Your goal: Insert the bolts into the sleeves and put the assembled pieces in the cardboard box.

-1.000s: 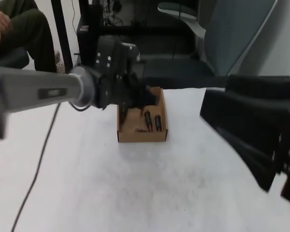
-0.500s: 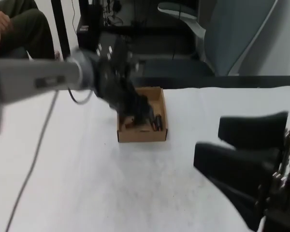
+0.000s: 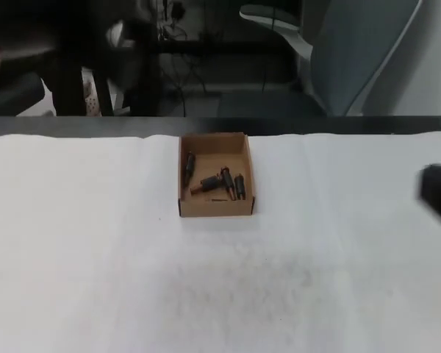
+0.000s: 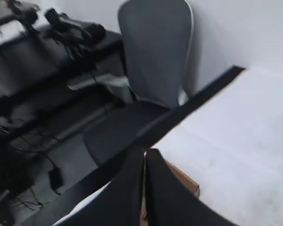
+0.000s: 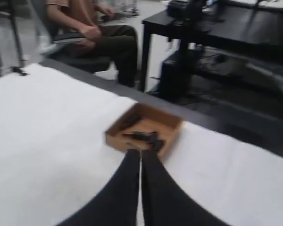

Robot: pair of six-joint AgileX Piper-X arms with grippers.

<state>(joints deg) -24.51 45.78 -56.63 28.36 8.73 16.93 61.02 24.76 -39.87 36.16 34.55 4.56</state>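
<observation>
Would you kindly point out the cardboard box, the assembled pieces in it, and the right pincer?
cardboard box [image 3: 215,207]: high view, its front wall.
assembled pieces [image 3: 226,179]: high view, a dark piece mid-box.
right pincer [image 5: 141,156]: right wrist view, midway between its fingertips.

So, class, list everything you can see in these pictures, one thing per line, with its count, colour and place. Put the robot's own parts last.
cardboard box: one, brown, mid-bench towards the far edge
assembled pieces: four or five, exact count unclear, dark, lying loose inside the box
bench cover: one, white, spread over the bench
office chair: one, grey, behind the bench
desk: one, black, in the room behind, cables under it
arm: one dark part, at the bench's right edge
left gripper: one, black, shut, raised, the box's corner just beyond it
right gripper: one, black, shut, above the bench, pointing at the box
</observation>
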